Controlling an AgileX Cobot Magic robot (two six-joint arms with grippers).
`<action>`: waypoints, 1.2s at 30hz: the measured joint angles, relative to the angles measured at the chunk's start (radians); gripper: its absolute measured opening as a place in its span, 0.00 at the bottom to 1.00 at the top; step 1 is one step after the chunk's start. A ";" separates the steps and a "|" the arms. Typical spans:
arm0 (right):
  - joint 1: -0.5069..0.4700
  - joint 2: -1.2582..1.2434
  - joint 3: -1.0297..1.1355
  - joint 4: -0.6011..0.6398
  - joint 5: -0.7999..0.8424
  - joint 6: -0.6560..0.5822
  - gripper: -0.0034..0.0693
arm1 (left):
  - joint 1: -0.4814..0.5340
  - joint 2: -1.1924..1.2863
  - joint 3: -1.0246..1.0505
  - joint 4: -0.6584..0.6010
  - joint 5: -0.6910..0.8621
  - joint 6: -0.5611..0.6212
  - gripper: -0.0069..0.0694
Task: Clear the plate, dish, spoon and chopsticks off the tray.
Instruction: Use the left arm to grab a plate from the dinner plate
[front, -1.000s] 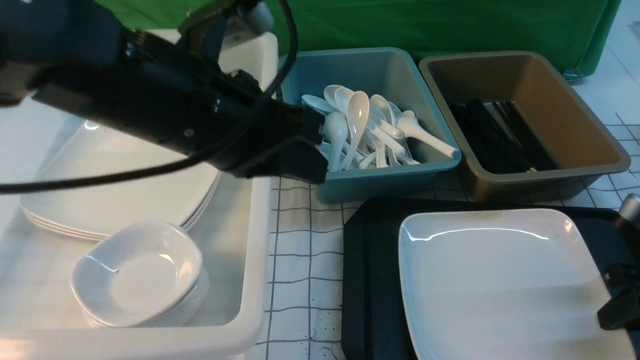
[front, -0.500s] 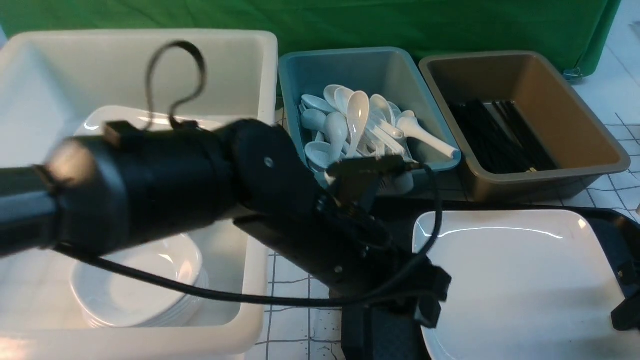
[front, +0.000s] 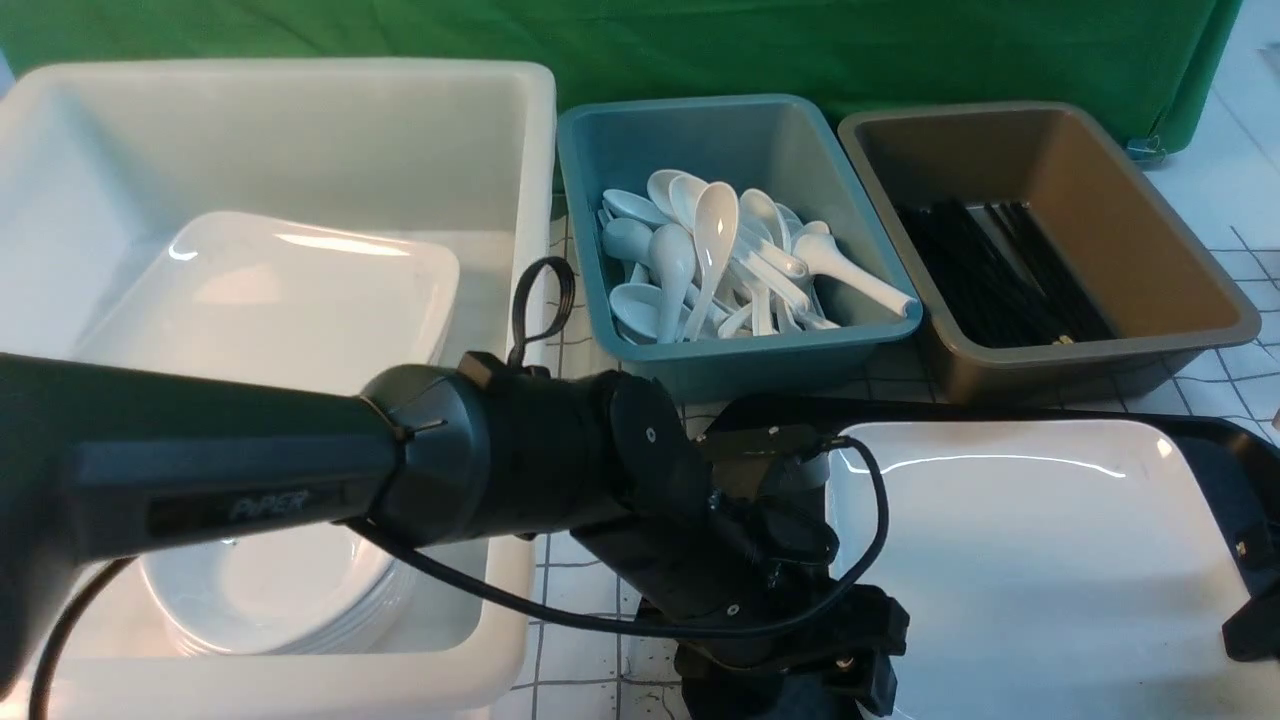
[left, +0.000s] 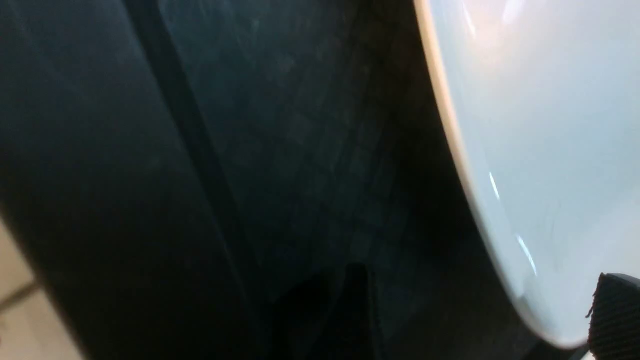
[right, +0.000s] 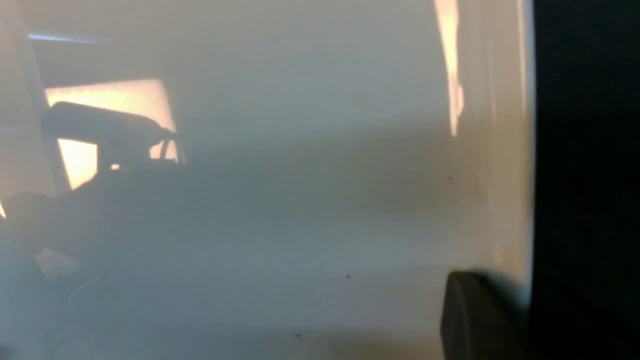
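Green cloth backs the gridded counter. Low at the near left edge of the plate, the left pincer is spread, one finger at the rim. The right pincer rests a finger on the opposite rim; I cannot tell whether it is clamped. The plate lies on the tray.

white tub, teal tub, brown tub

The only legible writing is the pale word "PiPER", printed on a dark strip along the black tubular forearm of the left arm, well back from the jaws of the left gripper, beyond the wrist joints.
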 joint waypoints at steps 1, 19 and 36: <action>0.000 0.000 0.000 0.000 0.000 0.000 0.23 | 0.000 0.002 -0.001 -0.005 -0.006 0.000 0.83; 0.000 0.000 0.000 -0.002 0.019 0.048 0.23 | 0.000 0.064 -0.002 -0.342 -0.086 0.288 0.83; 0.014 0.000 -0.002 -0.043 0.009 0.058 0.24 | 0.004 0.127 0.007 -0.798 -0.053 0.753 0.57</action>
